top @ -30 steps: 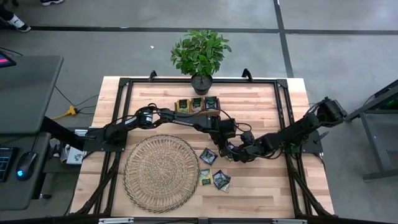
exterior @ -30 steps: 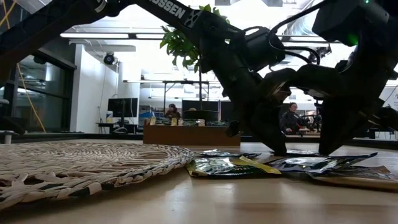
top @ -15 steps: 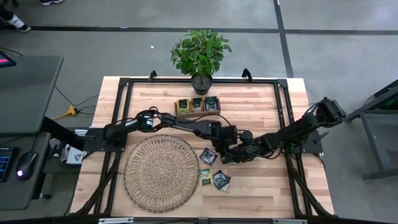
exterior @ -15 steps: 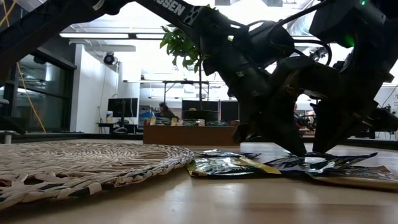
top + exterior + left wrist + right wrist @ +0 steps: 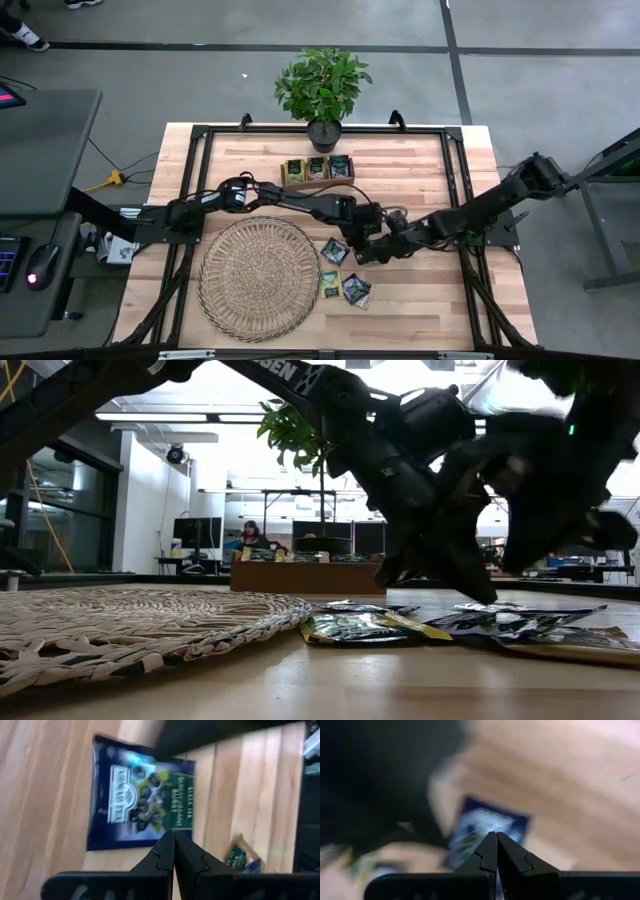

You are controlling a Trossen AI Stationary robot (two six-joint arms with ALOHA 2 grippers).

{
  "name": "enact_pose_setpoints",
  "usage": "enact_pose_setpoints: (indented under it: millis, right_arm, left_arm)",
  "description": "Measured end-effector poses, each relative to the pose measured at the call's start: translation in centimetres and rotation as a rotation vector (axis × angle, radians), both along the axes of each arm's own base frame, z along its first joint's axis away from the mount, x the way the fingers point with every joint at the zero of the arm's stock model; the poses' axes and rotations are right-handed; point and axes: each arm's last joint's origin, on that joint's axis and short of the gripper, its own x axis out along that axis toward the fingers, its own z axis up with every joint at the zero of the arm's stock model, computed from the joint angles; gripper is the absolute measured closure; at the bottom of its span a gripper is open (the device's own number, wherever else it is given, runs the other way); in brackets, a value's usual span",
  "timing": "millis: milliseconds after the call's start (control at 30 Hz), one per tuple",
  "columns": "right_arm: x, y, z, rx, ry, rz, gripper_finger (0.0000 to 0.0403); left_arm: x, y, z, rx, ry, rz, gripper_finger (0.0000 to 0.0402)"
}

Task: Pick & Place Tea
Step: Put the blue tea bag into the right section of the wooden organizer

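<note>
A navy sachet with a green panel (image 5: 142,800) lies flat on the wooden table, right under my left gripper (image 5: 174,834), which is shut and points down at the sachet's edge. My right gripper (image 5: 493,835) is shut too, close beside the left one (image 5: 378,250), over a blurred navy sachet (image 5: 485,827). At least four more sachets (image 5: 335,251) (image 5: 329,285) (image 5: 355,290) lie flat between the grippers and the round wicker mat (image 5: 258,276). In the low view both grippers stand just behind the sachets (image 5: 400,625). My left gripper's shut fingertips (image 5: 167,845) stand at the navy sachet's edge (image 5: 165,827), pointing down from above. I cannot tell whether they touch it. My right gripper is shut over the blurred sachet; I cannot tell whether it touches.
A small wooden three-compartment tray (image 5: 317,168) holding sachets stands at the far middle, with a potted plant (image 5: 322,90) behind it. The wicker mat covers the near left. A black frame (image 5: 455,180) runs around the table. Bare wood lies at the near right.
My left gripper has gone toward the table's right and near edges, down close to the sachets. My right gripper has shifted a little toward the left, and its arm behind it has swung and shows blurred.
</note>
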Motion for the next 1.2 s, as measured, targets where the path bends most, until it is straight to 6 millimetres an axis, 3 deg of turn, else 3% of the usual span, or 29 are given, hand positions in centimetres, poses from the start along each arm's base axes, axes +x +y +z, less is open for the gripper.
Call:
enact_pose_setpoints:
  millis: [133, 533, 867, 1200]
  right_arm:
    - [-0.1, 1.2, 1.1, 0.084, -0.074, -0.003, 0.0403]
    - [-1.0, 4.1, -0.5, 0.102, -0.049, -0.042, 0.0403]
    - [-0.4, 4.9, -3.1, 0.105, 0.020, -0.063, 0.0403]
    - [-0.9, 4.6, -3.4, 0.103, 0.095, -0.086, 0.0403]
  left_arm:
    - [0.1, 0.2, -0.1, 0.015, 0.002, 0.035, 0.0401]
    - [0.4, 2.4, 0.0, 0.071, -0.043, 0.064, 0.0401]
    - [0.5, 2.3, 0.1, 0.072, -0.063, 0.056, 0.0401]
    - [-0.4, 2.0, -0.3, 0.125, 0.043, 0.032, 0.0402]
